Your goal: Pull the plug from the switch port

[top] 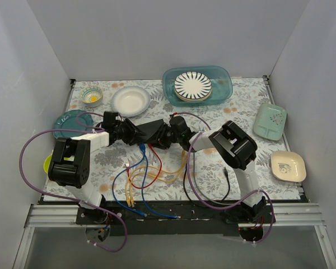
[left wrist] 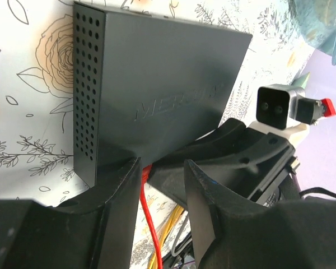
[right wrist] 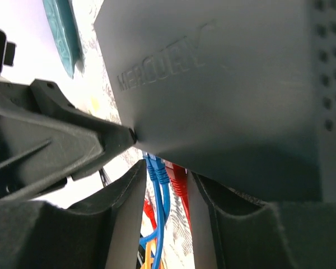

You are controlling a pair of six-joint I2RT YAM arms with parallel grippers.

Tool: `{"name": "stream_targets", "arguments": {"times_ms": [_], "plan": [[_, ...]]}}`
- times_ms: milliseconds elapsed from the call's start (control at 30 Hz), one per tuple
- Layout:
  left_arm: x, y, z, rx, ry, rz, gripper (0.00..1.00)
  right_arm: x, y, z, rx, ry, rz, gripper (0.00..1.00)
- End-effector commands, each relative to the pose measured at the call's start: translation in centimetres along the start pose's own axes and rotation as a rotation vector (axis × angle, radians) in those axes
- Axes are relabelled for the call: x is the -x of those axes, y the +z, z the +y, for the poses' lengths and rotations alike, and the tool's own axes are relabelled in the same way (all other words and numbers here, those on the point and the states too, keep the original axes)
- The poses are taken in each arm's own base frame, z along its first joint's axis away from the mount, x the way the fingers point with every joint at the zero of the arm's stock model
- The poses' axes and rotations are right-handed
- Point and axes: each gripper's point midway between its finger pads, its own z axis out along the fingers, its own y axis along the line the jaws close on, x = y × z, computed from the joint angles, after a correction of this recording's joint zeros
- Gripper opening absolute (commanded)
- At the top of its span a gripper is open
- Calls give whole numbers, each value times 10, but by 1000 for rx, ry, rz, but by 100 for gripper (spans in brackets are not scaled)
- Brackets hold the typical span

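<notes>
Table (top: 246, 106): floral cloth, dishes along back and sides, loose cable tangle toward the near edge.

Switch (top: 147, 130): mid-table, btwn the two arms, port edge facing the bases. Both wrist cams look up its flat top from that edge.

L gripper (left wrist: 157, 193): at the port edge, fingers apart. Red cable (left wrist: 148, 224) runs down the gap w/ neither pad clearly on it. In the R wrist view, one L fingertip touches the box's lower corner.

R gripper (right wrist: 165, 193): same edge, just beside the L one. Fingers apart, straddling blue cables (right wrist: 159, 224). We see no clamp.

Plugs: blue plugs (right wrist: 155, 168) and red plug (right wrist: 180, 182) both run up under the box edge, so seated as far as we can see.

Progress (our judgement): early. Approach looks done, w/ both claws at the port row, but nothing is out yet. Left to do: close on one plug, brace the box, draw the plug clear.

Hidden / unclear:
- Sockets and latch tabs are under the box edge, not visible.
- In the top view the arms cover most of the switch.
- Can't tell which plug is the target.
- Can't tell whether the yellow leads are plugged in.
- Can't tell whether the box lies flat or is propped up.
</notes>
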Motion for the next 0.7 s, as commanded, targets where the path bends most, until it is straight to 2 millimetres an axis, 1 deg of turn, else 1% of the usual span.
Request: {"name": "stream_targets", "arguments": {"times_ms": [0,100,233,333,467,567,600,667], "plan": [[-12,-5,25,75,-11,20,37,8,10,-36,-95,89,-40,41],[-12,-5,26,75,-9,20,36,7,9,-38,-97,93,-41,36],[-13,-4,27,76,-13,26,36,6,9,-40,-94,95,-42,27],[-14,-3,28,78,-13,28,36,6,8,-43,-97,103,-41,24],[-15,-3,29,78,-12,30,36,6,9,-41,-84,100,-40,18],[-16,-3,30,77,-14,34,36,4,9,-42,-81,72,-22,8],[-17,-2,30,76,-20,39,36,2,8,-42,-81,62,-9,1],[-18,-1,29,65,-23,48,36,-3,6,-47,-103,11,15,1]]}}
